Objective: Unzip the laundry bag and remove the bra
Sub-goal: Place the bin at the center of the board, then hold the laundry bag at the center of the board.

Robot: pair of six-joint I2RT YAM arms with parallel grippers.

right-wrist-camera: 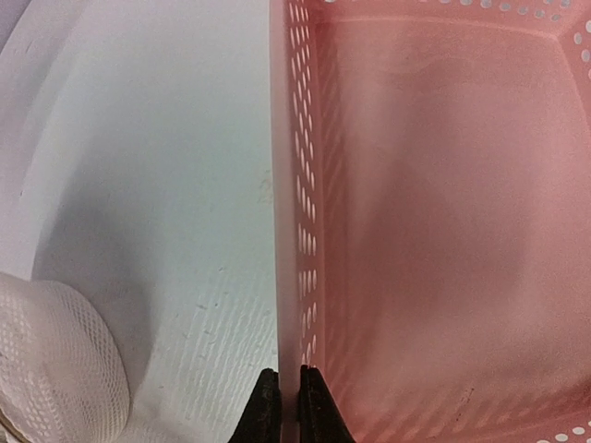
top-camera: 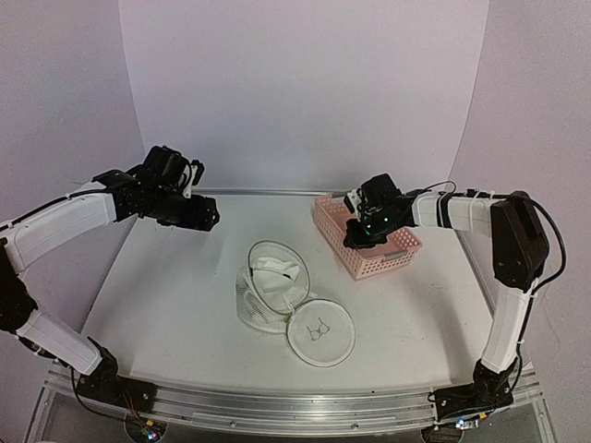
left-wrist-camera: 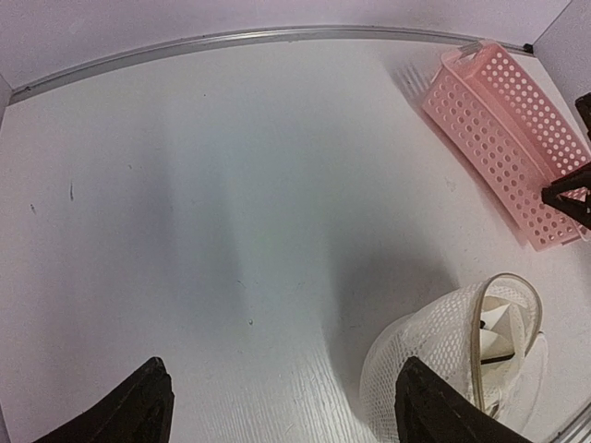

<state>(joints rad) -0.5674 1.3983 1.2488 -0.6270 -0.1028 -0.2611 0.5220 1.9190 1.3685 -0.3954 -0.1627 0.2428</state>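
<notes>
as it lies open — laundry bag [top-camera: 261, 309] white mesh | bra [top-camera: 275, 268] tucked inside

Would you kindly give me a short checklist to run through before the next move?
1. Laundry bag unzipped: ok, its round flap lies open.
2. Bra exposed: ok, it shows in the bag's mouth, not yet out.
3. Left gripper ready: ok, open, holding nothing, above bare table.
4. Right gripper free: not ok, shut on the pink basket wall.
5. Zipper fully run: cannot tell.
</notes>
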